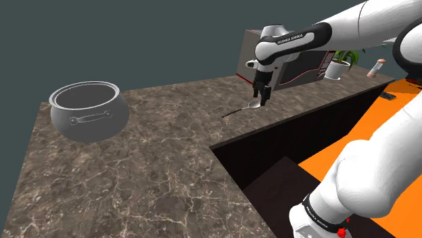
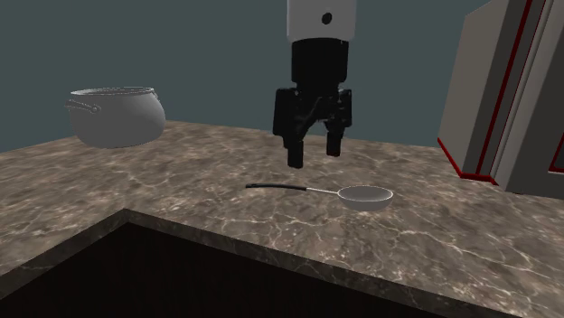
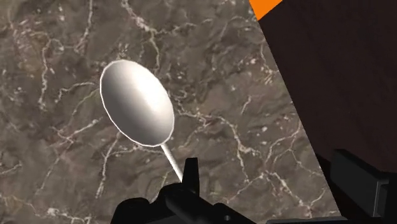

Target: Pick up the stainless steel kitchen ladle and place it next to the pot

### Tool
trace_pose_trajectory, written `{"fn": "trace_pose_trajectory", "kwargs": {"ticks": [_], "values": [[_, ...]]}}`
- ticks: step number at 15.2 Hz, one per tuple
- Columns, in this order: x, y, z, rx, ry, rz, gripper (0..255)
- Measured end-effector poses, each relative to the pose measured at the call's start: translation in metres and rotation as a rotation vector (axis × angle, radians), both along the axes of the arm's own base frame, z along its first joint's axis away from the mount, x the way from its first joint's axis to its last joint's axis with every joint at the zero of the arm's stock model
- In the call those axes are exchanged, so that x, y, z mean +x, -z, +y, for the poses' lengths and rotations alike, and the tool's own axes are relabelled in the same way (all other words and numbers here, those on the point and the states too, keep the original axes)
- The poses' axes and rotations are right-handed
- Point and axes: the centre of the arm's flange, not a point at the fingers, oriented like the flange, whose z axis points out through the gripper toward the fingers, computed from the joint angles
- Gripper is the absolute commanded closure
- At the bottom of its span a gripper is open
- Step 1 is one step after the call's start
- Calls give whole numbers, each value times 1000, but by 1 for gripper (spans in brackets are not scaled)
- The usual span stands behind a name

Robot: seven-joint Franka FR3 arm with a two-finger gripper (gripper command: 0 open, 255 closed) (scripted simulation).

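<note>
The two black fingers (image 2: 296,152) stand spread with nothing between them. The gripper (image 2: 314,159) hangs just above the counter, pointing down and touching nothing. Right below it lies the ladle (image 2: 360,196), flat on the brown marbled counter (image 2: 181,194). In the second exterior view its shallow pale bowl lies to the right and its thin handle runs off to the left, darker toward the tip. The fingertips hover over the handle near where it meets the bowl. In the wrist view the bowl (image 3: 137,105) faces up ahead of the fingers, and the slim stem runs back beneath the hand.

The ladle looks light, rigid and smooth, so weight should not be a problem; slipping and twisting are the likelier risks. The bowl is wide and rounded, a poor place for a pinch. The handle is the better hold, taken close to the bowl so that end does not swing down. Because the stem is thin and lies flush on the counter, the fingertips will probably have to come down almost to the surface to straddle it.

The grey pot (image 2: 117,117) sits well apart at the far left. A boxy appliance with red trim (image 2: 506,99) stands at the right.
</note>
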Motion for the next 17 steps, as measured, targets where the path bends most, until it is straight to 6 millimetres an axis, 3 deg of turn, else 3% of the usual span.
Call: {"fn": "trace_pose_trajectory", "kwargs": {"ticks": [7,17], "values": [[72,47,3,54,-350,10,0],[73,90,7,60,-386,11,0]]}}
